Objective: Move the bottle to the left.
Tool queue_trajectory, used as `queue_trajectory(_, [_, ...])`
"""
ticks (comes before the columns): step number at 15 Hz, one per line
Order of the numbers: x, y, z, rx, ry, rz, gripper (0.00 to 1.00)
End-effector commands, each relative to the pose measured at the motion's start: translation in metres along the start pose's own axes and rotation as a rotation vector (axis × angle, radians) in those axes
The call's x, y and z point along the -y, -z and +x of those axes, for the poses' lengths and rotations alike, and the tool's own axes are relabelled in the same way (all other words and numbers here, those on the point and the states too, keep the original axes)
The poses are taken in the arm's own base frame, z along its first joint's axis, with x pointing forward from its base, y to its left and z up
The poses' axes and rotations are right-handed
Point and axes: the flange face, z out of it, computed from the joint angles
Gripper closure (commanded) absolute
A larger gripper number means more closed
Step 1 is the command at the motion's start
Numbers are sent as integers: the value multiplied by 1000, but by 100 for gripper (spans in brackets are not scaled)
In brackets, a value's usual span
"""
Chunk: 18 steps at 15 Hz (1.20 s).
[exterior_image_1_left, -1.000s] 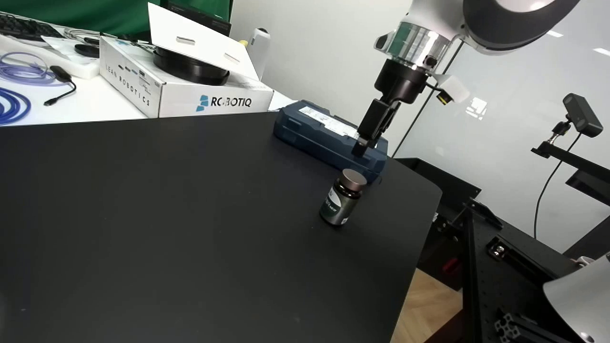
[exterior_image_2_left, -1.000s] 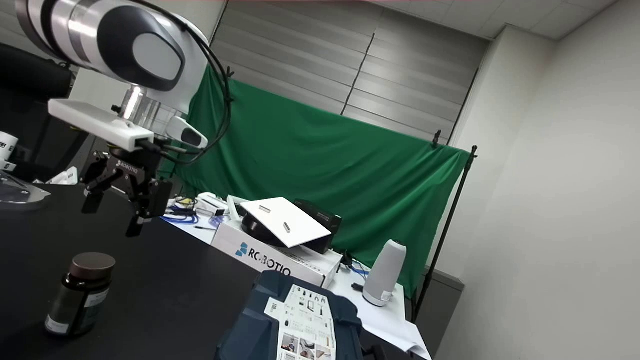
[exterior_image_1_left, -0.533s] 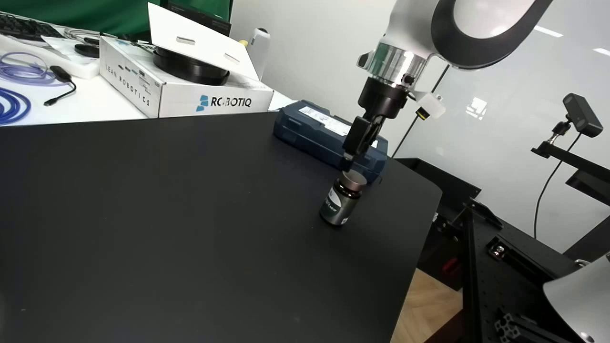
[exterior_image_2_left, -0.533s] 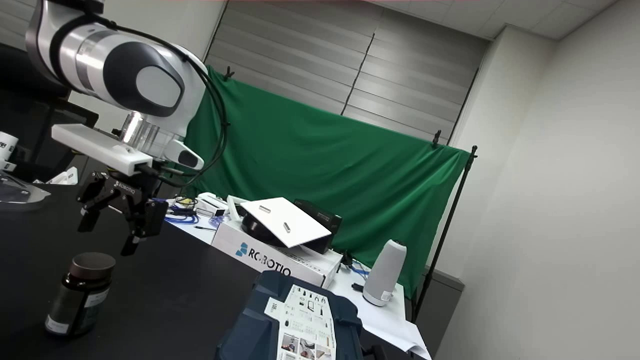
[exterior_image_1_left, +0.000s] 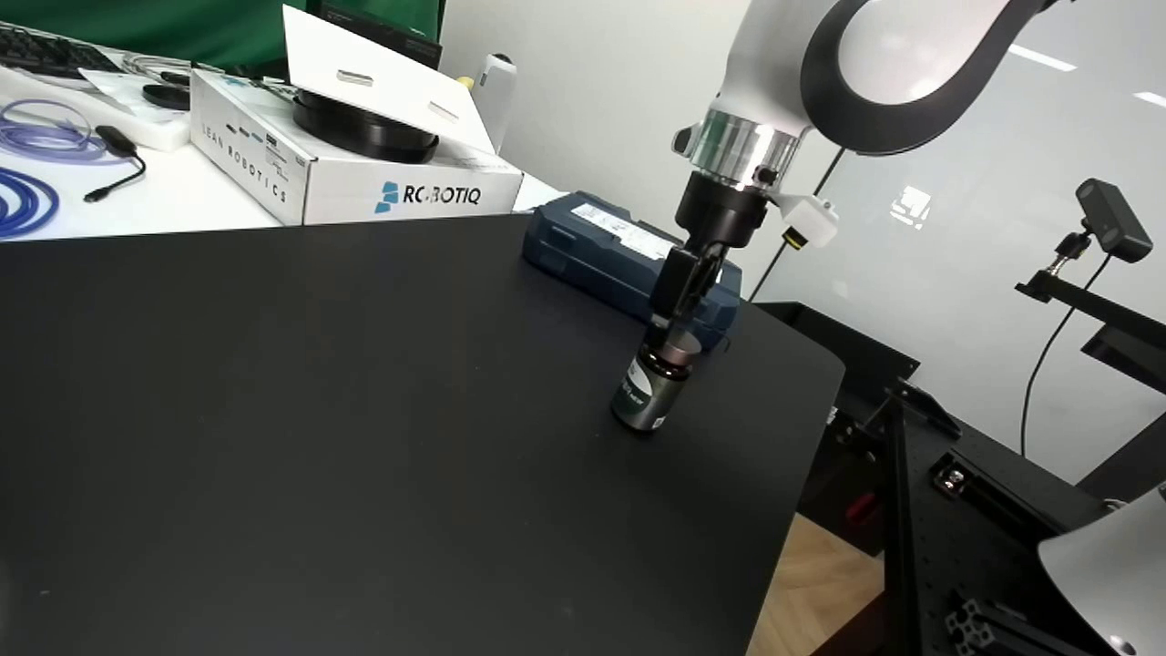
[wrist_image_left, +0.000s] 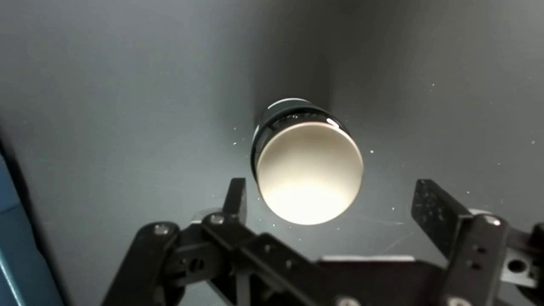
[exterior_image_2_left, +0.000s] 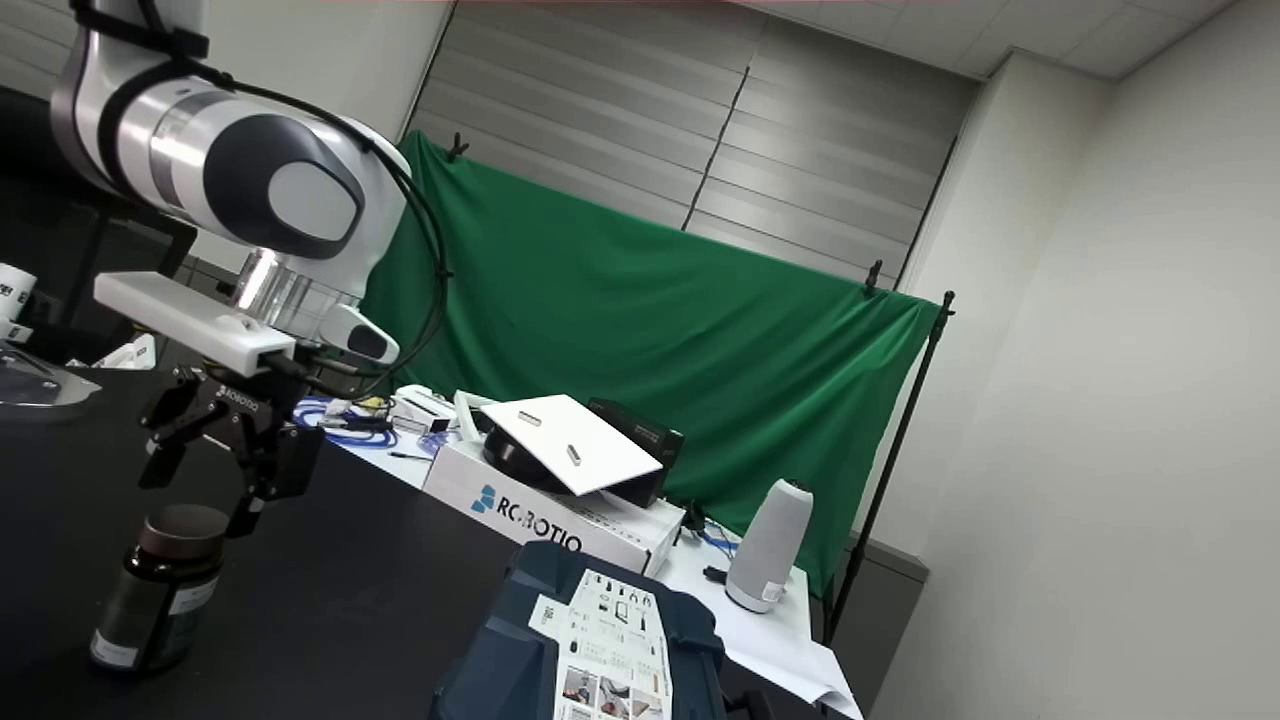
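Wrist view: bottle (wrist_image_left: 310, 174) framed between the fingers (wrist_image_left: 440, 214) of the gripper (wrist_image_left: 332, 197), which is spread wide with nothing held, presumably so the cap can be cleared. Cap is offset toward the finger on the navy box (wrist_image_left: 23, 250) side; some recentring is probably needed, else the bottle may be nudged. In both exterior views it is shown upright on the dark table (exterior_image_1_left: 364, 410), apart from the box. Fingers are pointed down near cap height, likely for a straddle grip.
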Motion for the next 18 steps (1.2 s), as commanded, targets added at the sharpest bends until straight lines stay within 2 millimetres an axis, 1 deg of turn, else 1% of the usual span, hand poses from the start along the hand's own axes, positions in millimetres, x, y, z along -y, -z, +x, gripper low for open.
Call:
queue_trajectory(1, [0,-4,2,17,-38,2,0])
queue_trajectory(7, [1,-7,0,37,-46,0,0])
queue_trajectory(8, [1,-8,-1,42,-49,-4,25])
queue_trajectory(9, [0,-8,-2,48,-49,-5,25])
queue_trajectory(10, [0,-8,-2,52,-55,-7,31])
queue_trajectory(11, [-1,-9,-3,57,-58,-7,40])
queue_trajectory(14, [-3,-8,-5,63,-69,-11,62])
queue_trajectory(15, [-2,-7,-4,63,-71,-10,64])
queue_trajectory(18, [3,4,-6,59,-63,-3,64])
